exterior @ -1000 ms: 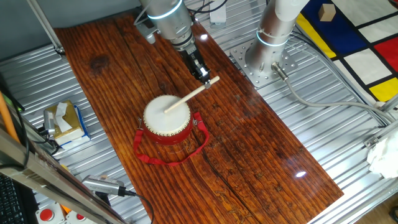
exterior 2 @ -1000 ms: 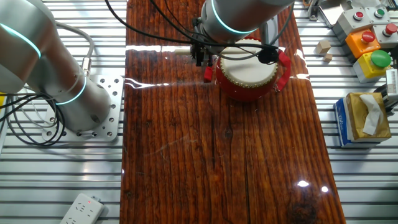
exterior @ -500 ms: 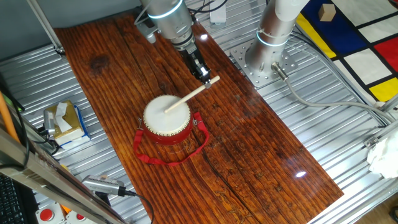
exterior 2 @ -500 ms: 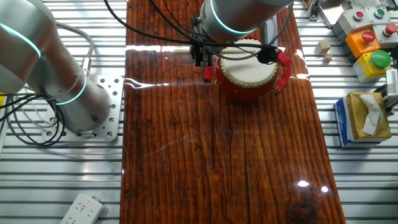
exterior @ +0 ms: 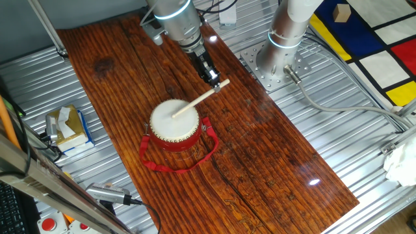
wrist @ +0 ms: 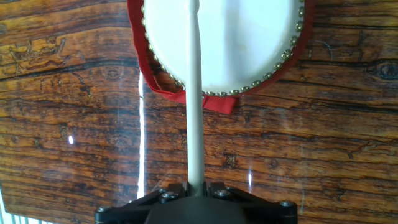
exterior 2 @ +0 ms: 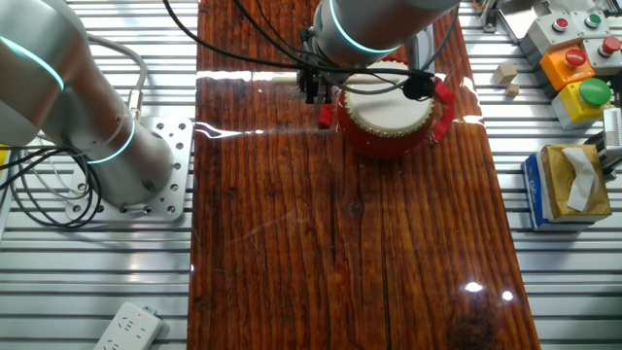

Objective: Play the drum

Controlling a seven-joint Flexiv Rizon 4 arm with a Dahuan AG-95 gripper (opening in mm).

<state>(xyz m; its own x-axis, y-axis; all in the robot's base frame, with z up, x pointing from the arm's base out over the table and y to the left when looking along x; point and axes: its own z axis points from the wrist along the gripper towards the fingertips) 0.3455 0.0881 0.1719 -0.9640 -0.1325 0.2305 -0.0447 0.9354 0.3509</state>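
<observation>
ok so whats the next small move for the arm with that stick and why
Probably tap the stick down. The gripper is shut on its near end, and its far tip appears to hover above the cream skin of the drum, so a new beat likely needs a downward move.

Arm (exterior: pixel 174 19) is angled down w/ wrist tilted over the bench (exterior: pixel 260 156). Gripper (exterior: pixel 214 79) is held low; jaws are clamped on the stick (exterior: pixel 198 99).

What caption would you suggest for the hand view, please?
Gripper shut on a pale wooden stick that reaches over the red drum's white head.
</observation>
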